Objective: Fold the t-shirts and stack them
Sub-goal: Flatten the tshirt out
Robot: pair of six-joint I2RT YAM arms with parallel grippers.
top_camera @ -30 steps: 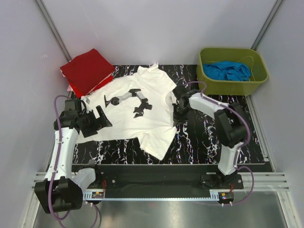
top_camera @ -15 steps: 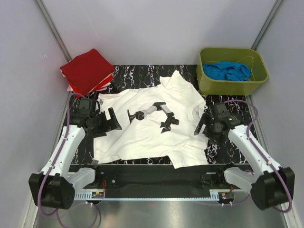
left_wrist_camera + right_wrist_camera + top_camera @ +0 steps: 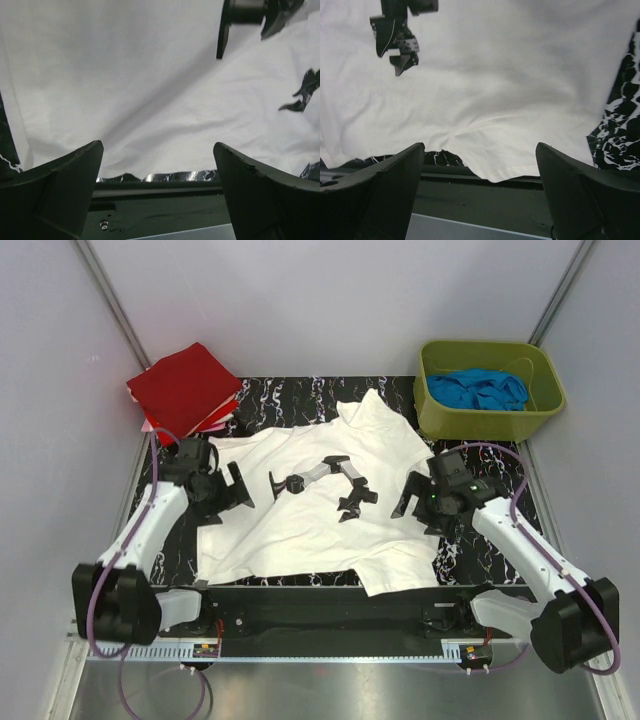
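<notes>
The white t-shirt (image 3: 320,525) lies spread face up on the black marbled table (image 3: 480,540), its grey-black print (image 3: 322,478) in the middle and one sleeve hanging over the near edge. My left gripper (image 3: 232,497) hovers open over the shirt's left side, holding nothing. Over the right side my right gripper (image 3: 408,497) also stands open and empty. Each wrist view shows white cloth (image 3: 150,90) (image 3: 495,85) below wide-apart fingers (image 3: 55,190) (image 3: 375,195). A folded red t-shirt (image 3: 185,388) tops a stack at the back left, with a pink edge (image 3: 218,418) showing beneath it.
A green bin (image 3: 540,405) with crumpled blue cloth (image 3: 478,388) inside stands at the back right. Grey walls close in the table on three sides. The dark base rail (image 3: 330,615) runs along the near edge.
My right gripper pulled the white t-shirt rightward, then opened and let go of it. The shirt now lies farther right and flatter. The left arm shifted slightly right.
</notes>
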